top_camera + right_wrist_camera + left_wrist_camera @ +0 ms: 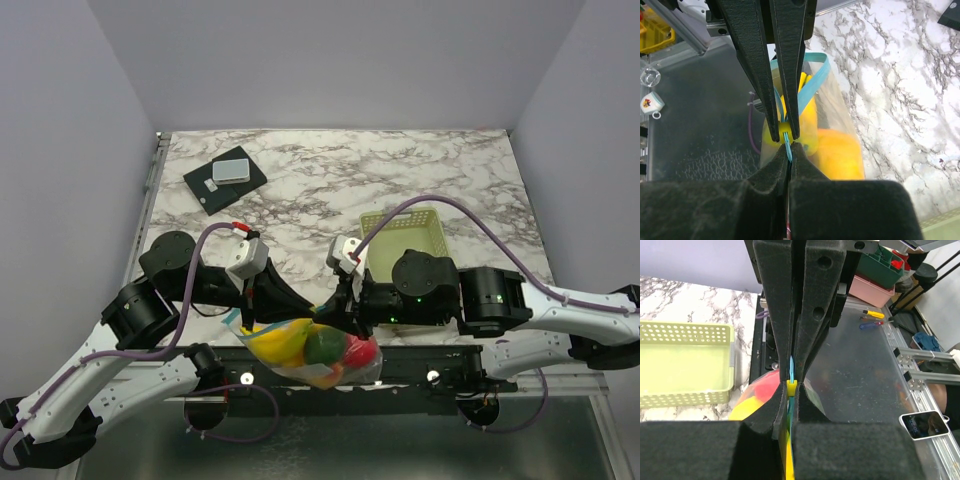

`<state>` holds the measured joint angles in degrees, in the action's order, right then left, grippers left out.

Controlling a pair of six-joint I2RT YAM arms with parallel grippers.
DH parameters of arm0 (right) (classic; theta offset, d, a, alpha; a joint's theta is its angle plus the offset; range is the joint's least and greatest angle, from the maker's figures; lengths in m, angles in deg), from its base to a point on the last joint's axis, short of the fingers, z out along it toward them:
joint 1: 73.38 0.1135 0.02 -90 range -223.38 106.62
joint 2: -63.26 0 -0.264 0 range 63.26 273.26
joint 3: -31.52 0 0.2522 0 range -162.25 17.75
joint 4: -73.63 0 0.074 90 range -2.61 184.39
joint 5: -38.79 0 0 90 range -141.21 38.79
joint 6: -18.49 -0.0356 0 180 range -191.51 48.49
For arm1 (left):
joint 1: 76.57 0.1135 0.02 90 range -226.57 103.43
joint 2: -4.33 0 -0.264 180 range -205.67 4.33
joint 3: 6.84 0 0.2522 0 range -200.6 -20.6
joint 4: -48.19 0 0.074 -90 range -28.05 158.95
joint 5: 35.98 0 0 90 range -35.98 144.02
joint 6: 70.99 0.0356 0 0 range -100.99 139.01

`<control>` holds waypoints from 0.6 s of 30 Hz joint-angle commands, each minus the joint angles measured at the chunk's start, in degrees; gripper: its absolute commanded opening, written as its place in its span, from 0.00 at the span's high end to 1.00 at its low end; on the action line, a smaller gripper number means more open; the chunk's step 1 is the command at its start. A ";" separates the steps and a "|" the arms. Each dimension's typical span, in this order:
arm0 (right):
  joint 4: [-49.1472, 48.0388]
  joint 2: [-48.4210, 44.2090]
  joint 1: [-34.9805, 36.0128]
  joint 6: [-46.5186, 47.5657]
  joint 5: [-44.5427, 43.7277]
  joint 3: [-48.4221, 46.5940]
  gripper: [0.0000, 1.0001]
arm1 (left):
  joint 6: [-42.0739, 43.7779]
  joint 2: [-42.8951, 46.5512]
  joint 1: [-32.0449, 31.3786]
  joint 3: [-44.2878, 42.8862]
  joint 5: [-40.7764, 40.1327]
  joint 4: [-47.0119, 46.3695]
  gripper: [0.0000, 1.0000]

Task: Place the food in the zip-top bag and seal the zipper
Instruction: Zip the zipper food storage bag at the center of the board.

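Zip-top bag (315, 352) is held up off the marble surface (330, 170) at its near edge, in front of and left of the pale green mesh basket (405, 235), well apart from it. The left gripper (303, 308) comes in from the side away from the basket and the right gripper (335, 312) from the basket side. Both meet at the bag's top edge. In the left wrist view the left gripper (791, 372) has its fingers (775, 315) pressed together on the light blue zipper (791, 366), with a small yellow bit right at the pinch; can't tell what it is. The basket (685, 365) sits off to the side in that view. In the right wrist view the right gripper (793, 152) fingers (755, 60) are also clamped on the zipper (815, 77). Past the fingertips the strip splits into an open loop, so the mouth is not closed there. Food is inside the bag: a yellow banana (280, 340), a green piece (322, 347), a red piece (360, 350) and an orange piece (325, 375). Yellow and orange shapes show through the clear plastic (840, 115). A dark flat pad (225, 178) with a grey block on it lies at the surface's far left corner, far from the basket.
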<state>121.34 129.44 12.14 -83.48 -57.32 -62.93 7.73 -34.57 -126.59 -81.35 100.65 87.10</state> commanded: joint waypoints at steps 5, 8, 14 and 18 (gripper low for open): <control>-2.67 -5.39 0.18 0.01 -5.73 -0.19 0.99 | 0.57 0.43 -0.27 1.23 -0.04 1.48 1.00; -2.68 -6.49 0.12 0.10 -7.94 -0.16 0.99 | 0.49 0.42 -0.25 1.34 -0.04 1.48 1.00; -2.83 -8.86 0.13 0.21 -14.52 0.15 0.99 | 0.51 0.42 -0.32 1.34 -0.26 1.53 1.00; -2.82 -9.27 0.17 -0.12 -18.50 0.37 0.99 | 0.64 0.32 -0.26 1.42 -0.79 1.81 1.00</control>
<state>121.78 122.95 12.49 -83.50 -66.78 -61.97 7.88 -34.59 -126.56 -80.89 98.94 85.22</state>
